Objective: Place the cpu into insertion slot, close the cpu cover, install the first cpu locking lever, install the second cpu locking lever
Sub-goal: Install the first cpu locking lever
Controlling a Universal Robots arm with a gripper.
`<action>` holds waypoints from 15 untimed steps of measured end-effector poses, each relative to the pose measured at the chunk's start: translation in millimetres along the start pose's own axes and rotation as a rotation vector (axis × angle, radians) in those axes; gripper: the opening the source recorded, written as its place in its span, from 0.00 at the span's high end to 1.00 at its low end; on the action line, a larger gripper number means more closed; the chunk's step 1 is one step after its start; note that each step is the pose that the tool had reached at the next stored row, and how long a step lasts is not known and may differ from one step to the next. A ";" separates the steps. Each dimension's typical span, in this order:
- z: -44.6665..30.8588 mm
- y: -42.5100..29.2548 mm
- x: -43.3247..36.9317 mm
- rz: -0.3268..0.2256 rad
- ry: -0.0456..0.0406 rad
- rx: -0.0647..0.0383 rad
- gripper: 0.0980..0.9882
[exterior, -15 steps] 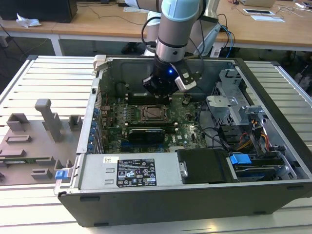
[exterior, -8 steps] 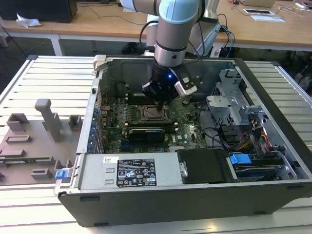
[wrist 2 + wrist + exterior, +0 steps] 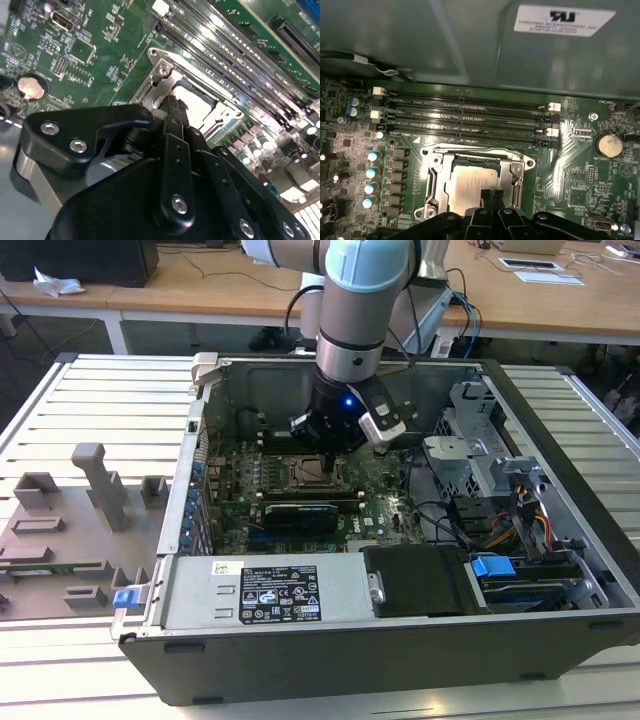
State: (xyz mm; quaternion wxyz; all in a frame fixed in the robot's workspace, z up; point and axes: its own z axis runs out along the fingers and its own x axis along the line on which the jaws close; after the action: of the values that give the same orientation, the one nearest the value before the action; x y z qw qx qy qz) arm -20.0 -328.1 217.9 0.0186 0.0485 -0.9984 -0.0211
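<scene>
Now | end effector [image 3: 491,195] closed, empty, tips at right side of cpu [image 3: 472,182] cover | cpu cover [image 3: 470,152] edges clear.

The open computer case [image 3: 224,660] lies on its side on a slatted grey bench [image 3: 90,400], and a grey tray of moulded holders [image 3: 70,540] sits on the bench just beside the case, toward the exterior view's left. Inside the case, a black drive cage [image 3: 420,580] and a blue clip [image 3: 492,566] lie near its front wall, beside a tangle of cables [image 3: 520,515]. A round coin battery [image 3: 609,145] sits on the green board near the long black memory slots [image 3: 465,117].
</scene>
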 end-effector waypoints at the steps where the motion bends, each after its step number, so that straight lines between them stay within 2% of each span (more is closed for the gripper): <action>1: -2.3 0.1 0.1 0.000 -0.0001 0.000 0.99; 4: -11.9 0.5 0.4 0.000 0.0000 0.000 0.99; 7: -30.3 1.3 1.1 0.000 0.0000 0.000 0.99; 12: -46.1 2.0 1.6 0.000 -0.0001 0.000 0.99; 15: -50.3 2.2 1.8 0.000 0.0000 0.000 0.99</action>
State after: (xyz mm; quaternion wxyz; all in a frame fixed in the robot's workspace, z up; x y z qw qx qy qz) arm -20.0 -328.1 268.3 0.0186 0.0485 -0.9984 -0.0211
